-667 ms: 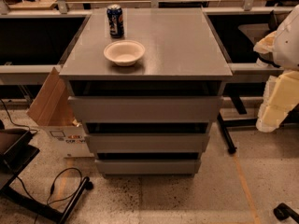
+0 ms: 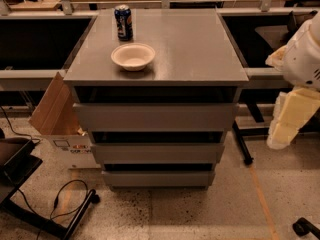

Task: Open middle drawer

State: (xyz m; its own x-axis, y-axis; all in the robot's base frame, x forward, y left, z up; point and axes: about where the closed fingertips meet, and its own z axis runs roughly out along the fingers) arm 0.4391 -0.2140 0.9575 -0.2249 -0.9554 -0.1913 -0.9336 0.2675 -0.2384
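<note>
Rightward, end effector [image 2: 287,119] hangs well apart from middle drawer [image 2: 157,153] — its state: cannot tell.

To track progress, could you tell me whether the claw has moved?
Yes, slightly: the pale claw at the right edge has shifted down and left, toward the grey drawer cabinet.

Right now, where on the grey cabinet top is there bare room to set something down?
The right half of the grey cabinet top is bare, from the white round bowl across to the right edge. Back-left is crowded: the blue soda can stands just behind the bowl. The gripper hangs off the cabinet's right side.
</note>
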